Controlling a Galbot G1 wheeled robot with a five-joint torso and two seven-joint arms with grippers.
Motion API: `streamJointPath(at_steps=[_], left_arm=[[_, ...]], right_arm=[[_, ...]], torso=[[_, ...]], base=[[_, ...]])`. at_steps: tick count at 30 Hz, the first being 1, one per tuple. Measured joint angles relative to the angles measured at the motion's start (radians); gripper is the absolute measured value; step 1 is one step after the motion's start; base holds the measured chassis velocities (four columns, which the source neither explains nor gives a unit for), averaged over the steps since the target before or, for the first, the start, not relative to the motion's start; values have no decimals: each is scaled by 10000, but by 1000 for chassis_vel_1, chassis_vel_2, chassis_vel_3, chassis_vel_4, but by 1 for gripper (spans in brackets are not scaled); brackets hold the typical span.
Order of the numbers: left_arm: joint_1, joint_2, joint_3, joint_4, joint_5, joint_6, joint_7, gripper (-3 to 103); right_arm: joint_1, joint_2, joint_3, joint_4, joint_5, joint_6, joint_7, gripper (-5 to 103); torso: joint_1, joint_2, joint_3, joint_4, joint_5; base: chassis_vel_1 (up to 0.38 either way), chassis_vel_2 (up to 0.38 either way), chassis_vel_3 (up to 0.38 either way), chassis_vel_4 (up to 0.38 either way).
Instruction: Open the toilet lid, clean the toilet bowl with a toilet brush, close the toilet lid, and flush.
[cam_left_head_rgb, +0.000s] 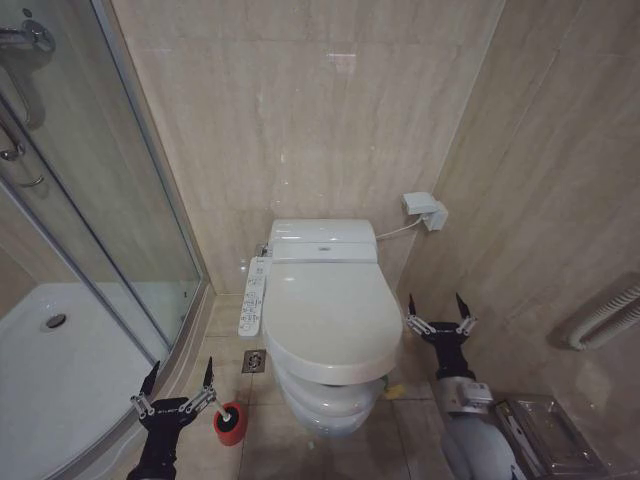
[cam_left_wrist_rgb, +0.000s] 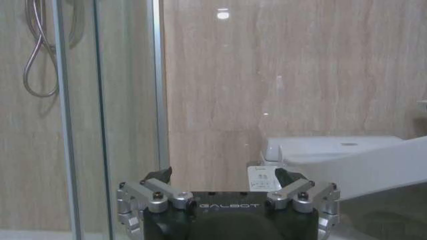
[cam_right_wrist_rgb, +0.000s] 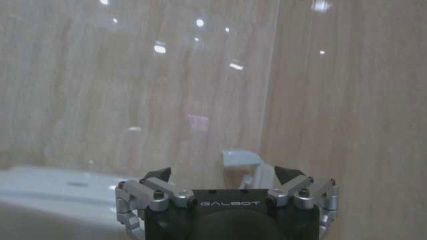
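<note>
Tiled floor (cam_left_head_rgb: 300, 440): toilet brush (cam_left_head_rgb: 231, 422) in red holder; toilet lid (cam_left_head_rgb: 330, 315) partly raised.

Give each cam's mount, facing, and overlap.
Head: up top, looking down at the partly raised lid; left gripper by the red brush holder, right gripper beside the bowl.
Left wrist: faces the wall past its open jaws; shower glass, lid.
Right wrist: faces the wall corner; wall box.
Shared: lid.
</note>
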Motion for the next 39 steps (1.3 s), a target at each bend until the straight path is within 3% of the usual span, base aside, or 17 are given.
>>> streamJointPath(at_steps=[17, 28, 39], left_arm=[[0, 0, 0, 0, 0, 0, 0, 100], [0, 0, 1, 0, 0, 0, 0, 100], [0, 0, 0, 1, 0, 0, 0, 100]], right_arm=[[-779, -126, 1170, 533, 285, 159, 93, 100], [-1462, 46, 1112, 836, 491, 349, -642, 100], [-1796, 364, 927, 1449, 753, -407, -1435, 100]], torso=[[0, 0, 0, 2, 0], [-1, 0, 0, 1, 0], [0, 0, 0, 2, -1]], base=[[0, 0, 0, 0], [0, 0, 0, 0], [0, 0, 0, 0]])
